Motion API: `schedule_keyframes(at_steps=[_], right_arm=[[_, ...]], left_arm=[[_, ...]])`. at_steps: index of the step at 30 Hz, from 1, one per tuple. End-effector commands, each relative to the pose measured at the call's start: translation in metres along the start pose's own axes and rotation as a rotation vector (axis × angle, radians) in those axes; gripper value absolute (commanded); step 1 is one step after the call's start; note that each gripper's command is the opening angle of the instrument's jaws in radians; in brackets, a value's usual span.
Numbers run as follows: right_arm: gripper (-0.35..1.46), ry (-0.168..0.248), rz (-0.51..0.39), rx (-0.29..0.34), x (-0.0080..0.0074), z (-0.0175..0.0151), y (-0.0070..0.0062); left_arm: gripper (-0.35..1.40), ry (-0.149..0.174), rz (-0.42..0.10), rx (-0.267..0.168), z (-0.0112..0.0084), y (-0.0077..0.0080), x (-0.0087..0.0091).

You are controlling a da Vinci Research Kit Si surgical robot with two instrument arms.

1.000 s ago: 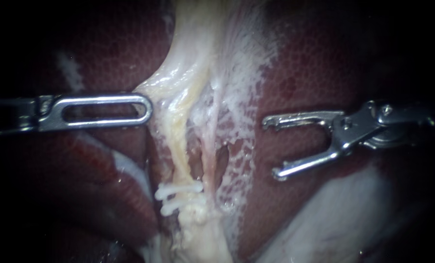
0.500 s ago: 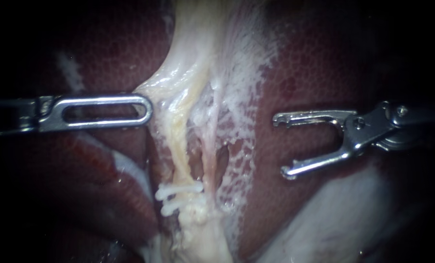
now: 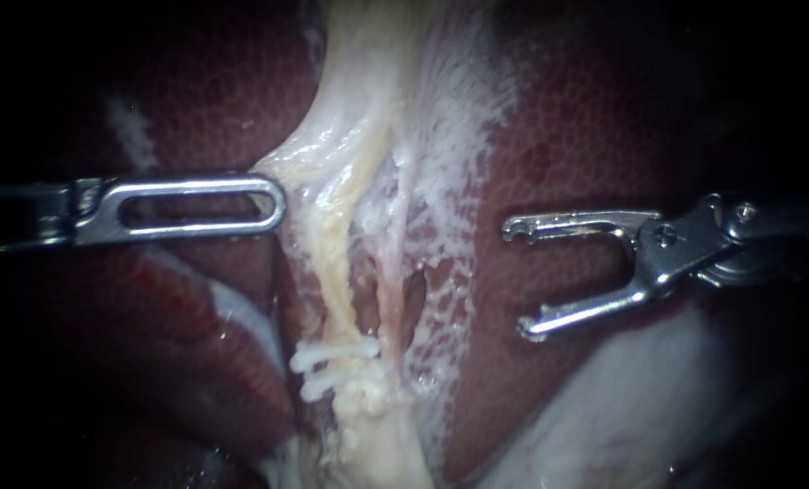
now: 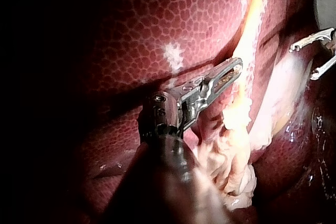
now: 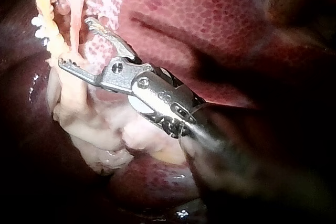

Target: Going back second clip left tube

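**Endoscope view.** The left instrument (image 3: 273,204) has its jaws together on the edge of the pale tissue (image 3: 295,172), which is drawn to a point at the tip. The right instrument (image 3: 515,279) lies well right of the tubes, over the liver (image 3: 585,136). Its jaws are spread wide and hold nothing. Two white clips (image 3: 332,367) sit side by side low on the left tube (image 3: 332,263), and the right tube (image 3: 390,290) is bare.
- Risk: excess leftward pull could tear the tissue or load the clips.
- Risk: the hooked tips of the spread jaws could snag the webbed tissue (image 3: 440,290) if they drift left.

**Left wrist view.** The left instrument (image 4: 231,72) has its tip against the yellowish left tube (image 4: 252,19). The right instrument (image 4: 304,61) shows beyond it, jaws apart.
- Risk: the tip lies close to the tube, so a slip in the grip could scrape it.

**Right wrist view.** The right instrument (image 5: 73,43) has its jaws spread, with the clip ends (image 5: 37,27) just ahead of them. One jaw tip appears to overlap pale tissue, although the endoscope view shows clearance.
- Risk: depth is hard to judge here, and any forward motion could knock a clip loose.
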Motion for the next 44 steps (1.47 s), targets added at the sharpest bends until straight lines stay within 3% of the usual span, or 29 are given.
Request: schedule_keyframes(at_steps=[1,12,22,44], right_arm=[[0.60,0.000,0.000,0.000,0.0000,0.0000,0.0000],[0.60,0.000,0.000,0.000,0.0001,0.0000,-0.0001],[0.60,0.000,0.000,0.000,0.0001,-0.0001,-0.0003],[0.60,0.000,0.000,0.001,0.0002,-0.0001,-0.0005]], left_arm=[[-0.35,0.001,0.001,0.002,0.0001,0.0001,0.0001],[-0.35,0.000,0.010,0.009,0.0021,0.0016,0.0014],[-0.35,0.027,0.015,0.018,0.0045,0.0016,0.0032],[-0.35,0.031,0.012,0.020,0.0050,0.0017,0.0036]])
